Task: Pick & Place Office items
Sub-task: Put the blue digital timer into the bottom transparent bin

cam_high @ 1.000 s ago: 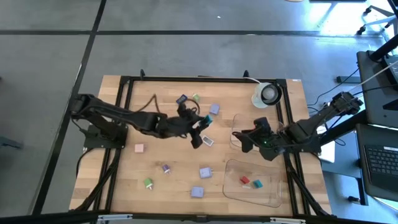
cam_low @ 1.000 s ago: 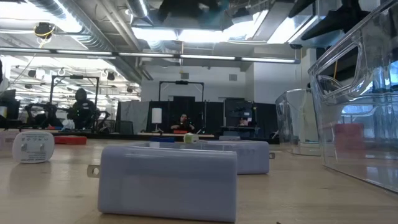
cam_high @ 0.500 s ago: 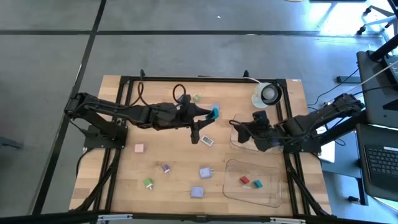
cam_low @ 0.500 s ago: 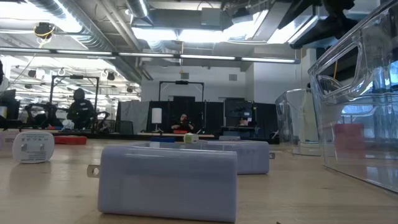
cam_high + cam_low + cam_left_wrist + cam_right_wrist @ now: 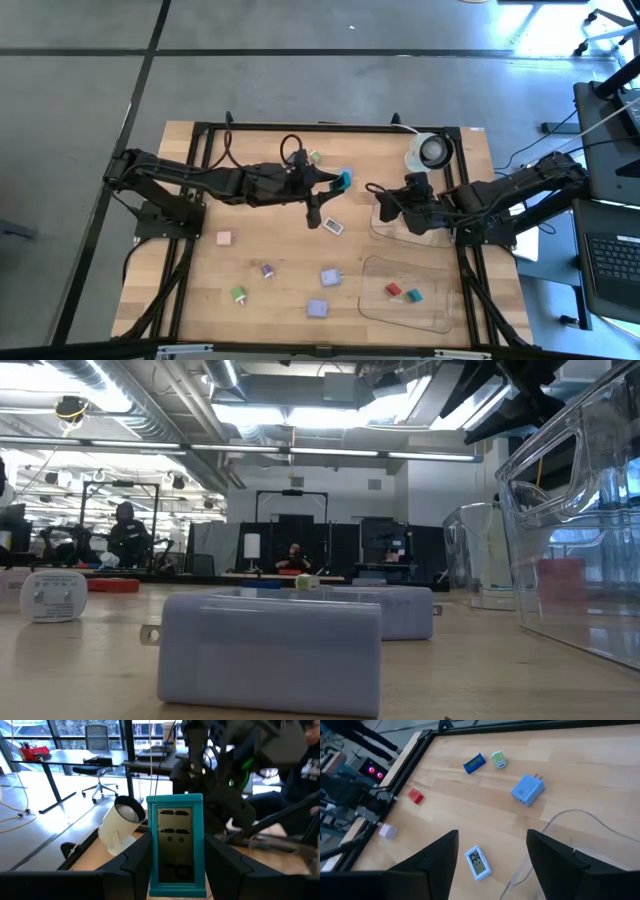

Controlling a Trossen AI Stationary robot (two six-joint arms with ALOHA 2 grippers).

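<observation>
My left gripper point(image 5: 338, 183) is above the middle of the table, shut on a teal office item point(image 5: 346, 180), a small framed piece with a grey screen point(image 5: 176, 840). My right gripper point(image 5: 380, 200) hovers open at the left rim of the upper clear tray point(image 5: 380, 228) and faces the left arm. Its fingers point(image 5: 437, 860) frame a small white-framed screen piece on the wood. Other pieces lie flat on the table: white point(image 5: 333, 227), pink point(image 5: 223, 238), purple point(image 5: 266, 270), green point(image 5: 238, 293), blue point(image 5: 330, 277), lavender point(image 5: 317, 308). A red piece point(image 5: 393, 290) and a teal piece point(image 5: 413, 295) lie in the lower tray. My left gripper pinches the teal item between its two fingers point(image 5: 137, 857), one on each long side edge point(image 5: 150, 845). The fingers reach about level toward the table's right. The item is lifted clear of the table, with its screen face turned back toward the wrist.
The white lamp sits at the far right corner, beyond the upper tray. The lower clear tray point(image 5: 370, 265) lies near the right near corner. A blue piece point(image 5: 474, 763) and a green one point(image 5: 497, 759) lie near the far edge. Black frame rails run along the table's sides.
My left gripper has risen and moved toward the far-right, carrying the teal item up, then held nearly still. My right gripper has moved toward the far edge and a little toward the left, coming to the upper tray's left rim.
</observation>
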